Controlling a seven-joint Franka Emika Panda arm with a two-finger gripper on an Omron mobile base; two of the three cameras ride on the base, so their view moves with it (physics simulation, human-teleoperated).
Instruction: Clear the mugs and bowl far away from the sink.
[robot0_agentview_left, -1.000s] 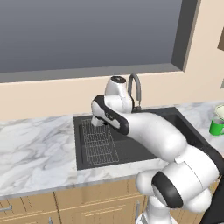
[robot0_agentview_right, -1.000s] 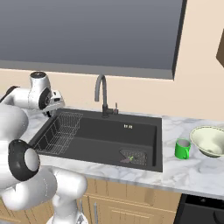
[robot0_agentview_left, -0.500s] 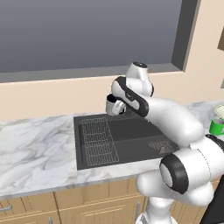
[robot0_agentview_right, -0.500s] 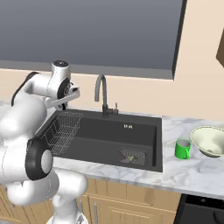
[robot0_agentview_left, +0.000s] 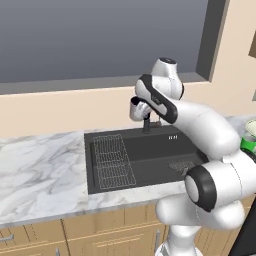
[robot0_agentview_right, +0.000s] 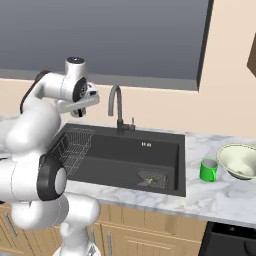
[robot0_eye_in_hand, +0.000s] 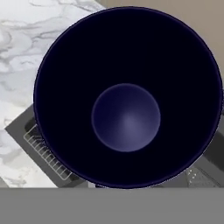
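One dark navy mug (robot0_eye_in_hand: 127, 98), greyish outside, hangs above the sink (robot0_agentview_left: 145, 157); my gripper (robot0_agentview_left: 136, 107) is clamped on it.

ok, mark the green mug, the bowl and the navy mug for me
green mug (robot0_agentview_right: 209, 170), right base view, on its side wall.
bowl (robot0_agentview_right: 239, 161), right base view, on its inner wall.
navy mug (robot0_eye_in_hand: 126, 117), hand view, on its inside bottom.
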